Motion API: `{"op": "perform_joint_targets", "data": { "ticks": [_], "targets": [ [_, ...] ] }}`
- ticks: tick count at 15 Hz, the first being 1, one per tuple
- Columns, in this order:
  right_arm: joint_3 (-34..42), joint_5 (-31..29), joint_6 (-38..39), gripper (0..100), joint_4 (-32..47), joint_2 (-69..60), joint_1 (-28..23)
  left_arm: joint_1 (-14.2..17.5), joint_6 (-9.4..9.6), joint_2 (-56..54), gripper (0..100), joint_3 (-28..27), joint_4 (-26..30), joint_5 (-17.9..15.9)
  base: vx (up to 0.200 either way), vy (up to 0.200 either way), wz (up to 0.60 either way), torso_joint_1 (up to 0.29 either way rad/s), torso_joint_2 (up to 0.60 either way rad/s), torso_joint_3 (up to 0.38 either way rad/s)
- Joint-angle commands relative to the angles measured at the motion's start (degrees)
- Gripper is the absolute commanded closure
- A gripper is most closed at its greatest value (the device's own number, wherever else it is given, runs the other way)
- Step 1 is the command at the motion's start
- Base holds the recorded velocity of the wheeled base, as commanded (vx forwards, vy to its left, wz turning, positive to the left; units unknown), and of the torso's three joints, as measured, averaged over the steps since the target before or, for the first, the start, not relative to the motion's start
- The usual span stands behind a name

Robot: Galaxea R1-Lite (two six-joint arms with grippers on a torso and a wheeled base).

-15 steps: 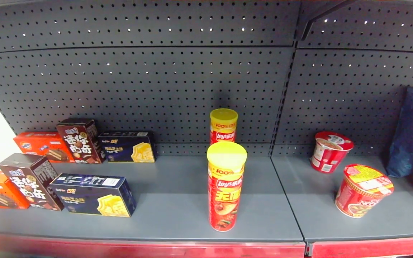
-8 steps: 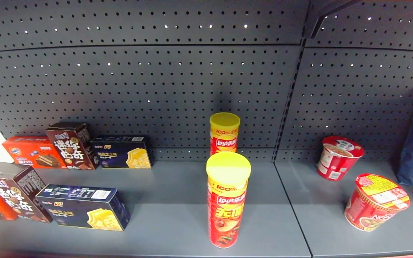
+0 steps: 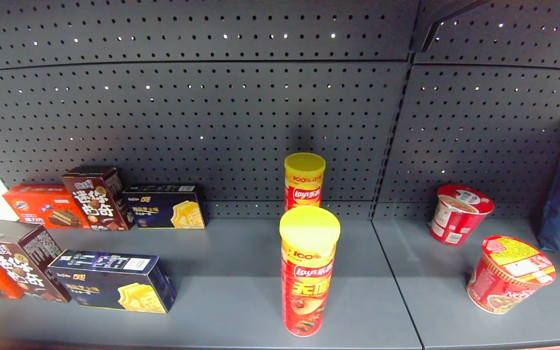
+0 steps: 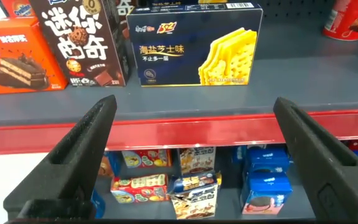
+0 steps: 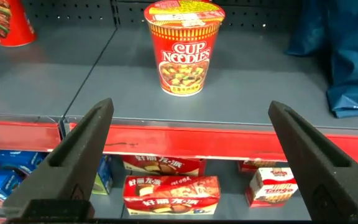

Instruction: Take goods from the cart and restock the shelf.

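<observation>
Stopped moving closer to the shelf (image 3: 241, 291); disturbed nothing. Holding left gripper (image 4: 194, 102) and right gripper (image 5: 191, 104) wide, empty: pickup still pending.

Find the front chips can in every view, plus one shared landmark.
Head view: front chips can stands mid-shelf, ahead of the rear can.
Left wrist view: the can is cut by the frame edge, beside the navy box.
Right wrist view: the can is edge-cut, across the seam from the cup noodles.
Shared landmark: the grey shelf board.
</observation>
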Motion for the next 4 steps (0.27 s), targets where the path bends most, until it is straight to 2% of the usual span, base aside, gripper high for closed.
{"op": "perform_joint_targets", "data": {
  "ticks": [1,4],
  "targets": [
    [0.01,0.08,-0.17,0,-0.01,0.18,-0.04,0.01,0.02,-0.02,0,0.0,0.0,0.01,0.0,0.0,0.0,0.0,0.0,0.0],
    [0.01,-0.01,-0.08,0,-0.01,0.18,-0.04,0.01,0.02,-0.02,0,0.0,0.0,-0.08,0.0,0.0,0.0,0.0,0.0,0.0]
  ]
}}
